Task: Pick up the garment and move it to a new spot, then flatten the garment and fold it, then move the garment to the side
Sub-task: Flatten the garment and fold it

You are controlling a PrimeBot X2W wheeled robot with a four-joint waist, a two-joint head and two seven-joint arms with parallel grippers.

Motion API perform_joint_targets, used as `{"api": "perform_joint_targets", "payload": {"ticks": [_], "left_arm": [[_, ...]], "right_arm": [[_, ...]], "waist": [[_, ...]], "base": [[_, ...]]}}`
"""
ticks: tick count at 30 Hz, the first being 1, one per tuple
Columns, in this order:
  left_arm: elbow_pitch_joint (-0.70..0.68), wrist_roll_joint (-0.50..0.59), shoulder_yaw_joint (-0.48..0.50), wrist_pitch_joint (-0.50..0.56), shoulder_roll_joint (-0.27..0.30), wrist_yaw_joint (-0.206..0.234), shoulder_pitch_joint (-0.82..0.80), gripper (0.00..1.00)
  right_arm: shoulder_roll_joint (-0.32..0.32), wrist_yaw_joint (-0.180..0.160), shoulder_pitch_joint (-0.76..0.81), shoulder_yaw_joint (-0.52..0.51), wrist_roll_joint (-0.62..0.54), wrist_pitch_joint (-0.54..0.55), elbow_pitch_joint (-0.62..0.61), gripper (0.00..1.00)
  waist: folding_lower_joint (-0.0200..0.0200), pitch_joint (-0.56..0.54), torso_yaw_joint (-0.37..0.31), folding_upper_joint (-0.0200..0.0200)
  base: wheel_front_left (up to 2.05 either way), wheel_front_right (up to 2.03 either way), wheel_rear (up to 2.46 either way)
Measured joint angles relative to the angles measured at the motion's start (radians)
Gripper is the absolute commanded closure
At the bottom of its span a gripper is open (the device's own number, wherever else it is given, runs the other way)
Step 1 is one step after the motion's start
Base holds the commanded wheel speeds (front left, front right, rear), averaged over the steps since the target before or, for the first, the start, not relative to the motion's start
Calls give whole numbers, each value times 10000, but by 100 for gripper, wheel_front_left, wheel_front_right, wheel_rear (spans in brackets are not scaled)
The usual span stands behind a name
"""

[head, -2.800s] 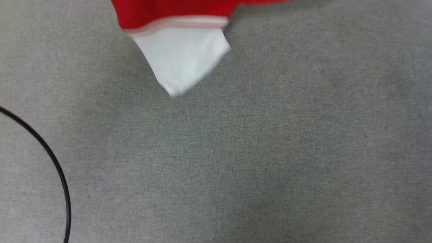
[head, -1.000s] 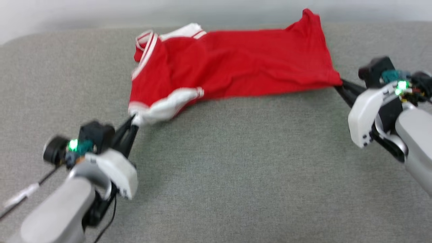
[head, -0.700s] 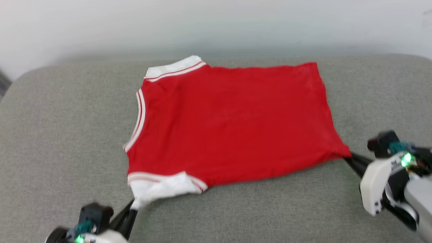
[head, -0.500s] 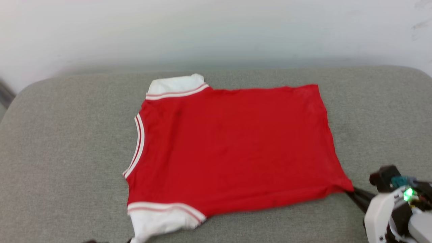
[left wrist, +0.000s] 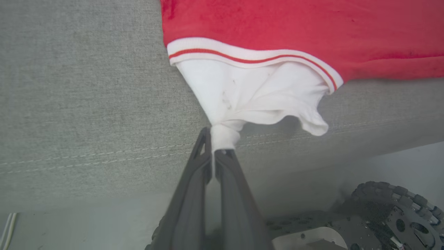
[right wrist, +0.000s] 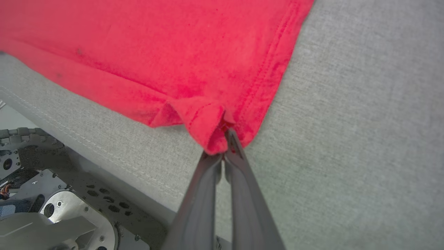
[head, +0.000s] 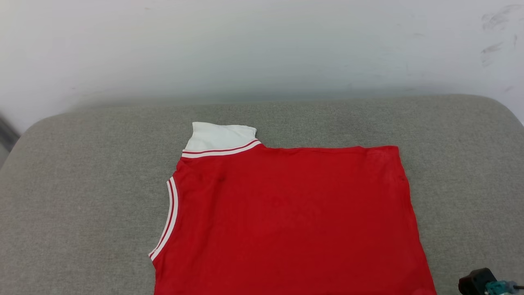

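The garment (head: 286, 217) lies spread flat on the grey cushion (head: 82, 184), plain red face up, collar to the left and a white sleeve (head: 221, 137) at the far edge. In the left wrist view my left gripper (left wrist: 215, 147) is shut on the bunched tip of the near white sleeve (left wrist: 249, 93), close to the cushion's front seam. In the right wrist view my right gripper (right wrist: 223, 146) is shut on the red hem corner (right wrist: 208, 121), which is folded over at the pinch. The back of the right wrist (head: 485, 282) peeks in at the head view's lower right.
A pale wall (head: 262, 49) rises behind the cushion. The cushion's front seam (left wrist: 69, 156) and edge run close under both grippers. My wheeled base (right wrist: 52, 208) sits below the edge, with a wheel (left wrist: 392, 205) visible in the left wrist view. Bare cushion lies left and right of the shirt.
The head view has tilted up, so the shirt slid down the picture. The shirt went from bunched and lifted to spread flat, drawn toward the front edge. Both grippers kept their hold.
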Motion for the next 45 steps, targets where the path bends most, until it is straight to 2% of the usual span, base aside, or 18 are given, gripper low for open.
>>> {"api": "perform_joint_targets", "payload": {"ticks": [9, 20, 27, 28, 35, 45], "left_arm": [[199, 522, 270, -157, 88, -226, -895, 100], [683, 1429, 594, 90, 268, -1072, -3415, 100], [1028, 1708, 679, 596, 268, -1469, -4831, 100], [1267, 1789, 688, 709, 230, -1655, -5257, 100], [2226, 1923, 692, 855, 42, -2155, -6206, 100], [4631, 1835, 447, 974, -688, -3287, -7367, 100]], "right_arm": [[506, 0, 522, -1785, -640, 834, -1160, 100], [823, 0, 160, -3122, -1168, 1939, -2339, 100], [1103, 0, -540, -3290, -1241, 2437, -2460, 100], [1170, 0, -773, -3319, -1208, 2548, -2316, 100], [1384, 0, -1461, -3285, -1068, 2698, -1768, 100], [1603, 0, -2658, -2564, -1145, 2882, -520, 100]], "waist": [[1, 119, 47, 0], [2, 566, -45, 0], [3, 1143, -200, 0], [3, 1355, -251, 0], [4, 2011, -366, 0], [4, 2980, -433, 0]], "base": [[0, 0, 0], [0, 0, 0], [0, 0, 0], [0, 0, 0], [0, 0, 0], [0, 0, 0]]}}
